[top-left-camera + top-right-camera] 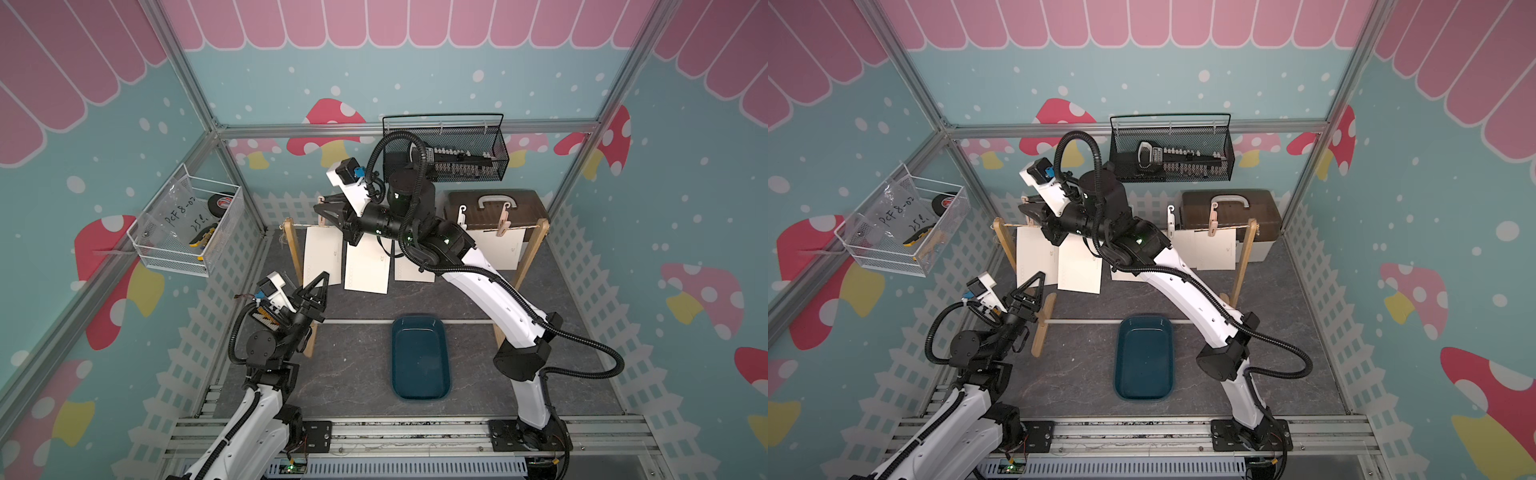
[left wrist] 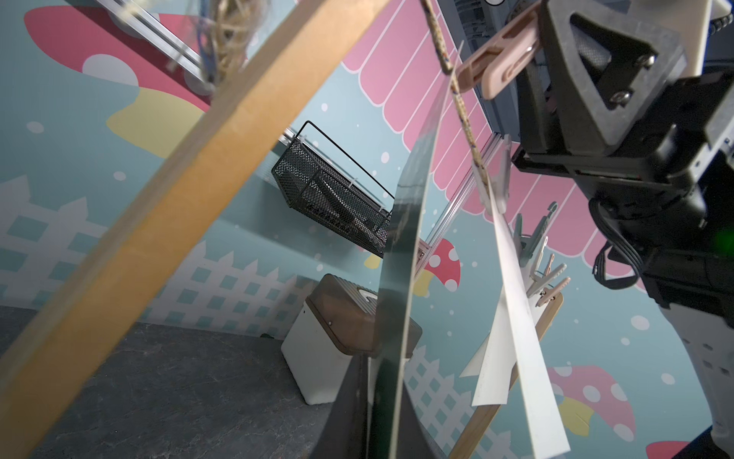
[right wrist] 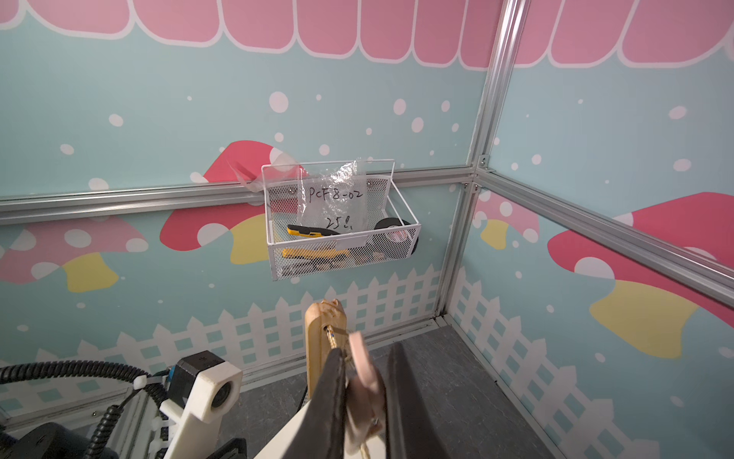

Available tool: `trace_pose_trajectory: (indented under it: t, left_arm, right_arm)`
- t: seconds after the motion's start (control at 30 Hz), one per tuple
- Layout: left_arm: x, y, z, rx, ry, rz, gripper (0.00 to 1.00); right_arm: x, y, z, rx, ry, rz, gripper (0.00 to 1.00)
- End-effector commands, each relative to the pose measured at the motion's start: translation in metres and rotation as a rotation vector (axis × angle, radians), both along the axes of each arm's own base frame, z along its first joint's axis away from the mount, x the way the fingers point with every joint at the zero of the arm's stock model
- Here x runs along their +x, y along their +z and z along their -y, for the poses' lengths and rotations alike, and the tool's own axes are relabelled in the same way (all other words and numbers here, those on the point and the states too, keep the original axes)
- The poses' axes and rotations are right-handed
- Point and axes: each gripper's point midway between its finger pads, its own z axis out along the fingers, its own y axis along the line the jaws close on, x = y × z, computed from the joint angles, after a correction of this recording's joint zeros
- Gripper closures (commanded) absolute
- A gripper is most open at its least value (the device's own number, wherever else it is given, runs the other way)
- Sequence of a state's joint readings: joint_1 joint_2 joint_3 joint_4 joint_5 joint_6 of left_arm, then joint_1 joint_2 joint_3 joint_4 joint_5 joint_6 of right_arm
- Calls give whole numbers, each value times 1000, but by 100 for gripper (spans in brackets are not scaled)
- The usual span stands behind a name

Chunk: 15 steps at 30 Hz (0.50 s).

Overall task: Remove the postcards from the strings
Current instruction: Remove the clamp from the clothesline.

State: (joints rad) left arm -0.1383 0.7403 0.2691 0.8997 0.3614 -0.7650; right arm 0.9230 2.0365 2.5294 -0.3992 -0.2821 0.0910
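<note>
The string [image 1: 301, 225] runs between two wooden posts, and several cream postcards hang from it by clothespins. My left gripper [image 1: 321, 279] [image 1: 1038, 277] is shut on the lower edge of the leftmost postcard [image 1: 322, 253]. In the left wrist view this postcard [image 2: 413, 198] stands edge-on between my jaws [image 2: 381, 381]. My right gripper [image 1: 322, 208] [image 1: 1027, 210] reaches across to the string's left end. There it is shut on the pink clothespin [image 3: 363, 369] that pins this card, beside the left post [image 3: 317, 337]. More postcards [image 1: 365, 270] [image 1: 505, 249] hang to the right.
A dark blue tray [image 1: 395, 357] lies on the floor in front of the rack. A brown-lidded box [image 1: 494, 208] stands behind the right post. A black mesh basket [image 1: 444, 158] and a white wire basket [image 1: 187, 232] hang on the walls. A white rod [image 1: 361, 321] joins the posts' feet.
</note>
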Motion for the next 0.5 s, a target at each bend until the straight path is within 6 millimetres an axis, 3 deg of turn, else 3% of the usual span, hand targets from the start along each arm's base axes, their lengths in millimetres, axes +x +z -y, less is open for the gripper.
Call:
trace_pose_trajectory:
  t: [0.0,0.23,0.3,0.47]
  left_arm:
    - [1,-3,-1,15,14,-13,89]
    - [4,-15,-2,56,30,-74,91]
    - [3,-17,-3,67,36,-90,92]
    - [-4,-26,1,126,21,-163,96]
  right_arm:
    - [-9,39,22,80,-40,42,91]
    - [-32,67,45,110,-12,73,91]
    - [-50,85,64,129,5,92,91]
    - [-79,87,101,116,9,83,91]
